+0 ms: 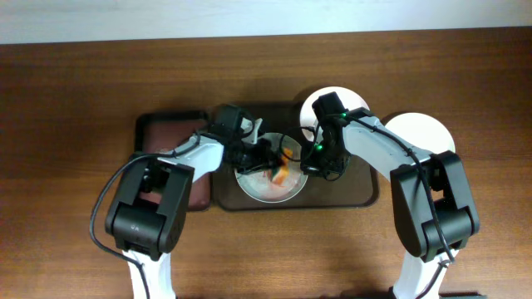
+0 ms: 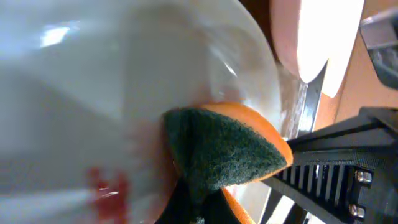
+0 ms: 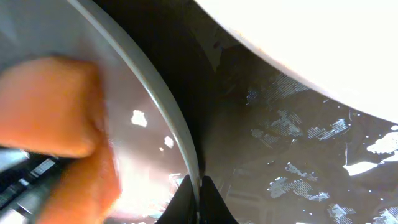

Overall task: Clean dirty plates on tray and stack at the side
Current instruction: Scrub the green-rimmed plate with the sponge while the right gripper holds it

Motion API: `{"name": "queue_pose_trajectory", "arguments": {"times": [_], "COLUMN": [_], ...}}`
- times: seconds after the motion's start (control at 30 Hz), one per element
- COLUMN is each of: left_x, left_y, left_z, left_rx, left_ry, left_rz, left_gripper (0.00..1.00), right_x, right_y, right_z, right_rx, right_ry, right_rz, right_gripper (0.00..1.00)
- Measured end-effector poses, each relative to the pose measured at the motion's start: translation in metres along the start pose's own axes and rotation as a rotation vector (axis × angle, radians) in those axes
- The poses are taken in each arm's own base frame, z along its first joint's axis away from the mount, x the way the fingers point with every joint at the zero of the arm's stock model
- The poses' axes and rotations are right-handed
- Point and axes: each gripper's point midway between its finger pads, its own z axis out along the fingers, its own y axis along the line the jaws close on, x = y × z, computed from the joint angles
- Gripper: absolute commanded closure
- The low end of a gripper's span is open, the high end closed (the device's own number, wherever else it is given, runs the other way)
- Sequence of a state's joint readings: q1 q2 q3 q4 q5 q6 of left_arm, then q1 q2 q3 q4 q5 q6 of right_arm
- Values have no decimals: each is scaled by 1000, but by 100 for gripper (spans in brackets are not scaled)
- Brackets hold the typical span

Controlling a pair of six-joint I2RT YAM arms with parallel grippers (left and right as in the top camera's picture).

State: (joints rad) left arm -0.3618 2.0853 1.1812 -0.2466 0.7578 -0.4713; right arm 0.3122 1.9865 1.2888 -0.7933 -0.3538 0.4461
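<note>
While left gripper (image 1: pixel 263 155) pinches orange-green sponge (image 2: pixel 224 152) against smeared plate (image 1: pixel 264 191), right gripper (image 3: pixel 198 194) nips plate's right rim, fingers closed tight on edge. Plate lies in dark tray (image 1: pixel 353 189), mid-desk. Red smear (image 2: pixel 107 184) shows beside sponge. Tray floor glistens wet. Judgement: plate stiff, glazed, probably slippery and breakable, light enough for rim pinch. Hold at raised lip, not slick centre. Second plate (image 1: pixel 320 110) at tray's far-right corner; third plate (image 1: pixel 422 133) on wood toward right edge.
</note>
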Motion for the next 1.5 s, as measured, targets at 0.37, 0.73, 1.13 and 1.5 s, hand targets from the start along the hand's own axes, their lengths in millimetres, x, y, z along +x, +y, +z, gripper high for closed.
{"name": "queue_pose_trajectory", "arguments": {"times": [0.37,0.73,1.13,1.5], "left_x": [-8,-26,3,37], "left_y": [33,38,-25,-2], "left_z": [-39,-99,-66,-2], "left_rx": [-134,-434,-245,-311], "left_ry": [-31,-148,-106,-8], "left_rz": [64,85,22,-118], "left_gripper": [100,100,100,100], "right_x": [1,4,5,5], "right_y": [2,1,1,0], "right_z": [0,0,0,0], "right_rx": [-7,-5,-2,-1], "right_ry": [4,15,21,22], "right_rz": [-3,2,4,4], "right_gripper": [96,96,96,96]}}
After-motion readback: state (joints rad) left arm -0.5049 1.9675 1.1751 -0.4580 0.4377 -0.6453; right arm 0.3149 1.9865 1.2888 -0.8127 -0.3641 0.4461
